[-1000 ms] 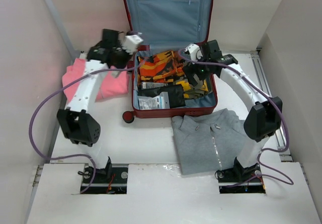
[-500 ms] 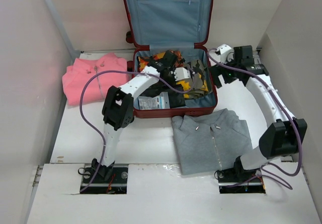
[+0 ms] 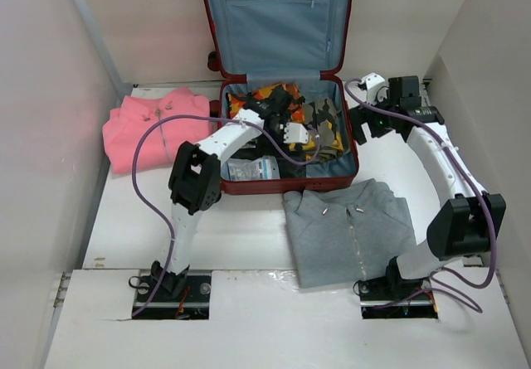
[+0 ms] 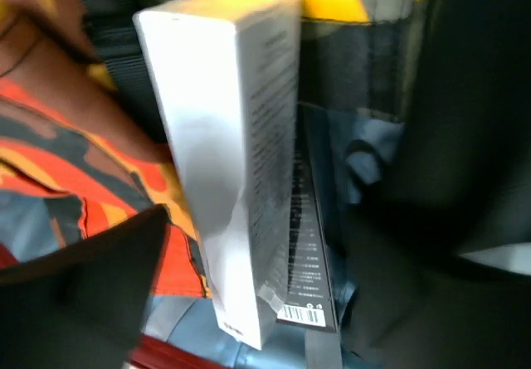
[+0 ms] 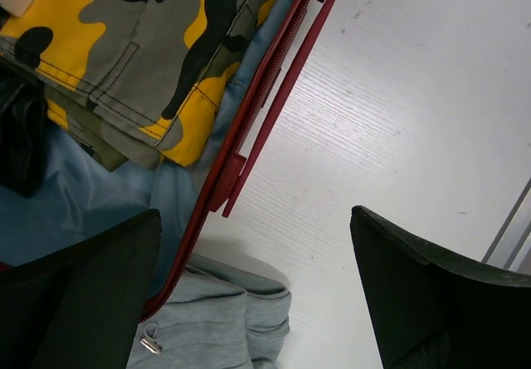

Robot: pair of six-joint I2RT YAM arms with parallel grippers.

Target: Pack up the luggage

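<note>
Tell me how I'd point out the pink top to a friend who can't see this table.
Find the open dark-red suitcase at the back of the table. Beside its left wall, outside it, a folded pink zip-neck top lies flat. The grey top, its only neighbour outside the suitcase, lies in front of the suitcase instead.

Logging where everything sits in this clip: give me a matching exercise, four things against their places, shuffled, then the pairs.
Things:
1. pink sweater
2. grey sweater
3. white box
4. right tool

Places:
A. over the table, just right of the suitcase
B. inside the suitcase
C. on the table, left of the suitcase
D. on the table, between the suitcase and the arm bases

Pairs: 1-C, 2-D, 3-B, 4-A
</note>
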